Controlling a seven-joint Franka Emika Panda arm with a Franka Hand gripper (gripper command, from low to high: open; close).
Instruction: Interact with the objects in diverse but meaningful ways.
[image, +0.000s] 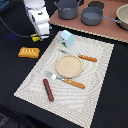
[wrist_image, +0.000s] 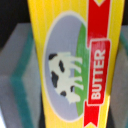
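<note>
Black tabletop (image: 100, 100), woven mat: white gripper (image: 36, 36) hangs clamped on flat yellow butter packet (wrist_image: 70, 65) (cow label), long axis apparently vertical, just beside orange ridged bread loaf (image: 28, 52).

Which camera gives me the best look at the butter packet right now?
The wrist view: the butter packet fills the picture, cow drawing and red BUTTER banner legible. The exterior view shows only a small yellow sliver at the end effector.
</note>
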